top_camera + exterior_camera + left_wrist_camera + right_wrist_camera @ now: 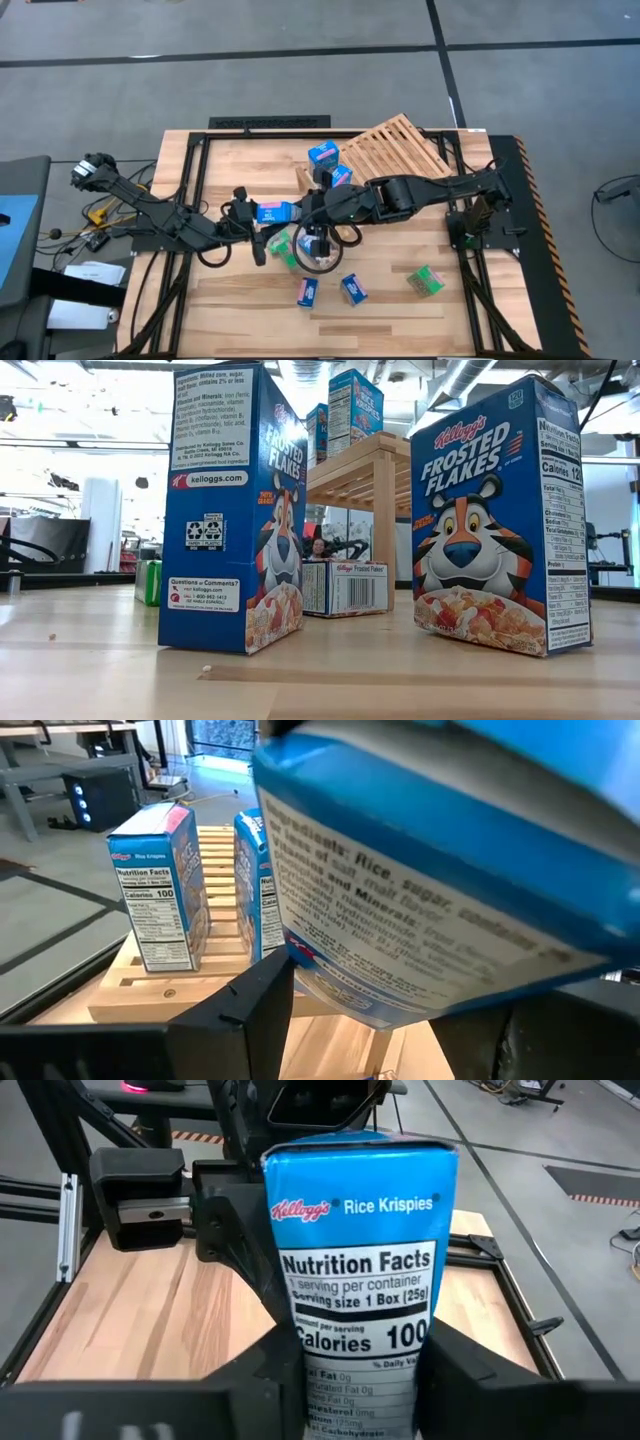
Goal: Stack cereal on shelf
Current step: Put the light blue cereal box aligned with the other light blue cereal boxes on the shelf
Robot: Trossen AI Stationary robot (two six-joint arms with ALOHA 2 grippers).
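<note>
While both arms meet over the desk (pixel 400 310) middle, the left end effector (pixel 262 213) grips a blue Rice Krispies box (pixel 273 212) held sideways above the planks; the left wrist view shows that box (pixel 450 880) pinched between the dark fingers (pixel 250 1010). Just right of it, the right end effector (pixel 313 243) clamps the same Rice Krispies box (pixel 362 1270), nutrition panel facing its wrist camera, fingers (pixel 250 1380) tight on both sides. Below it a green box (pixel 280 244) lies on the desk, then a pink-and-blue box (pixel 307 291) and a blue box (pixel 353 289) near the front edge. Behind, two blue boxes (pixel 323 154) stand on the slatted wooden shelf (pixel 395 148), tilted at the back right. Far right, another green box (pixel 427 280) lies alone. Low view: two Frosted Flakes boxes (pixel 500 520) stand upright close to the camera.
</note>
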